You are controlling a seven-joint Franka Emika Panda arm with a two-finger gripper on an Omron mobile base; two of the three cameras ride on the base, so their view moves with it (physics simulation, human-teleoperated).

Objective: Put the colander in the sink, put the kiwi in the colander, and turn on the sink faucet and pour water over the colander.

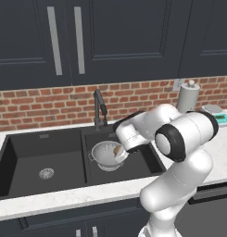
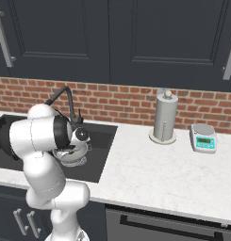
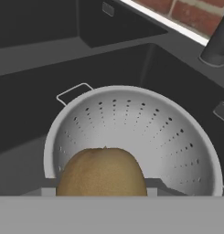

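Left base view: we see sink [image 1: 22, 152] set in counter, colander [image 1: 104, 156] standing upright in its narrower right basin, rim up. Sink faucet [image 1: 99, 109] rises behind that basin, spout angled toward us. Our gripper [image 1: 119, 152] hangs over colander's right rim, fingers clamped on kiwi [image 1: 117, 150]. Hand view: kiwi [image 3: 102, 172] above bowl, long axis pointing up picture; one colander loop handle points upper left.

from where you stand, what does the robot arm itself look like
A chunky arm of glossy white rounded shells, stacked in bulbous segments. The joints are dark: a black ring circles a pale grey round cap at the elbow, and black bands separate the segments nearer the wrist. No cables or markings show.
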